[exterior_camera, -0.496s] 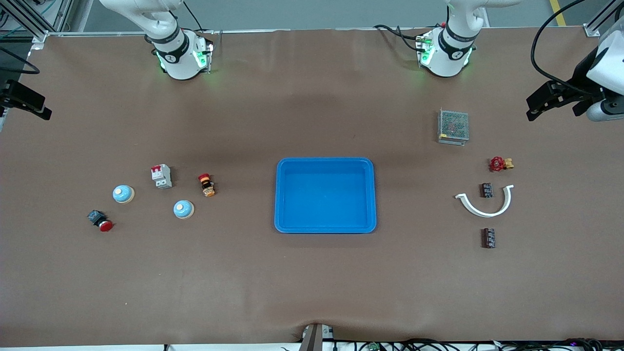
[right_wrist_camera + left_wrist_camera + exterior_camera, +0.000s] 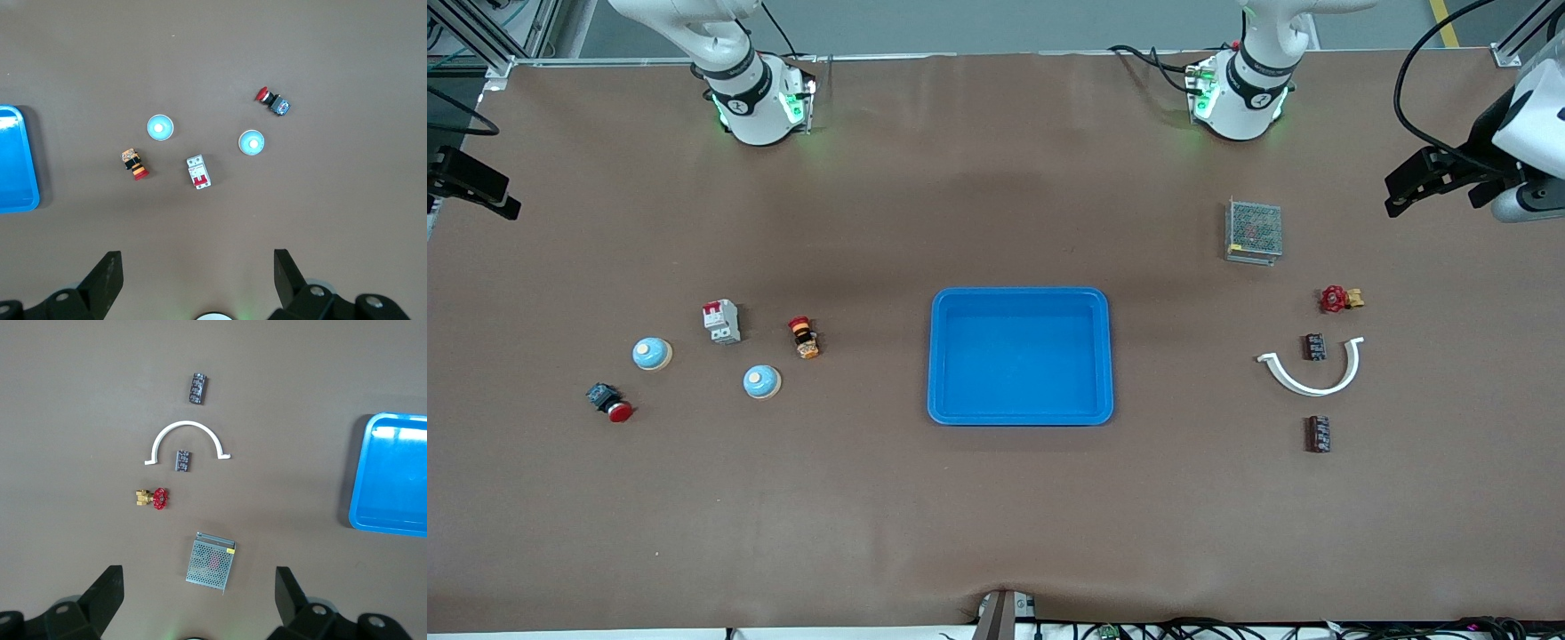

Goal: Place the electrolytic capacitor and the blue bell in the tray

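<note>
Front view shows two capacitors [image 2: 1318, 434], two blue bells [image 2: 762, 381], one tray [image 2: 1020, 297]; both hands [image 2: 200, 600] [image 2: 197, 280] released.

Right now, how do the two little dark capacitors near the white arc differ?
One capacitor lies inside the curve of the white arc; the other capacitor lies outside it, nearer the front camera. The inner one looks smaller, the outer one longer. Both are dark, lie flat at the left arm's end of the table, and neither is in the tray.
</note>
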